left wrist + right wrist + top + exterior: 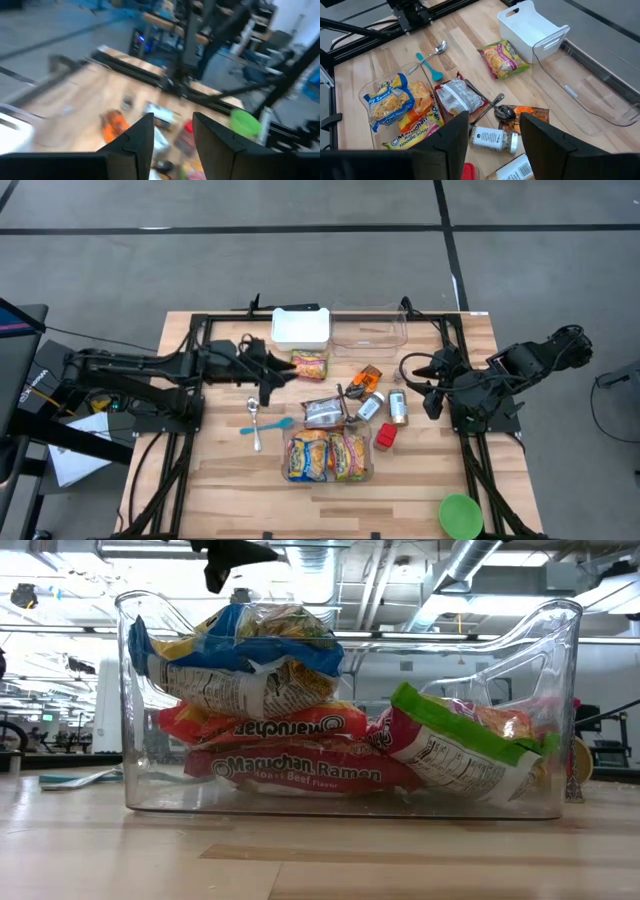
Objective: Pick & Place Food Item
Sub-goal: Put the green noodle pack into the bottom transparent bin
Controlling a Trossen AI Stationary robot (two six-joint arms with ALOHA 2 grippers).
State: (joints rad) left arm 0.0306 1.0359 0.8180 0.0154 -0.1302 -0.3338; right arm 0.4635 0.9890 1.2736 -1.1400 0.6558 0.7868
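A yellow ramen packet (310,364) lies flat on the table beside the white bin (300,327); it also shows in the right wrist view (503,58). My left gripper (285,375) hovers open and empty just left of that packet, above the table. My right gripper (425,383) is open and empty at the table's right, right of the small bottles (398,408). A clear bin (328,455) near the front holds several ramen packets (290,730).
An empty clear bin (368,330) stands at the far edge. A silver packet (323,412), an orange packet (368,377), a red item (387,436), a metal spoon (255,420) and a blue spoon (268,426) lie mid-table. A green bowl (460,515) sits front right.
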